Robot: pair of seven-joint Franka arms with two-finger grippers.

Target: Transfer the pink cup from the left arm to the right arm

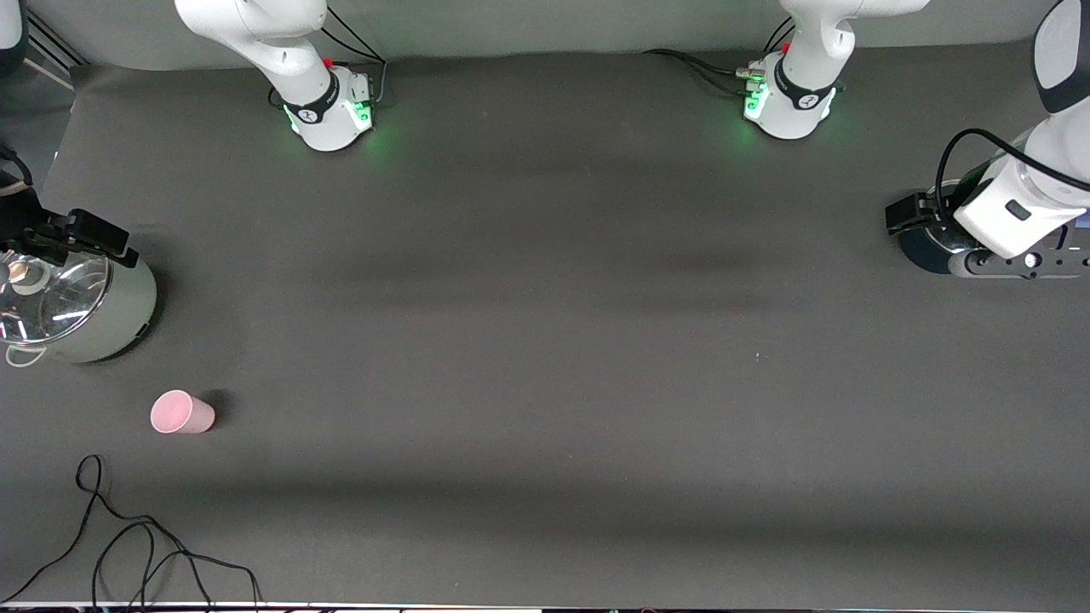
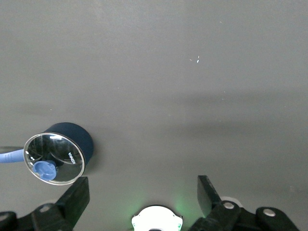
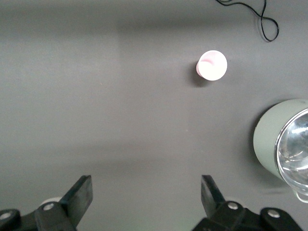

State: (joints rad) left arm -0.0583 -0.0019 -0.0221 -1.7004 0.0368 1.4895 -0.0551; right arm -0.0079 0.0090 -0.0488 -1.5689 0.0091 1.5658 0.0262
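Pink cup (image 1: 182, 413) stands upright at the right arm's end of the table, near the grey-green pot (image 1: 81, 319); right gripper (image 3: 147, 192) hangs over that pot, jaws spread, empty; left gripper (image 2: 143, 192), likewise agape, is well apart.

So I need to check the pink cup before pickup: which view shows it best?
The front view: the pink cup shows whole, side wall and rim, standing nearer the front camera than the grey-green pot. The right wrist view shows it almost from above. The left wrist view lacks it.
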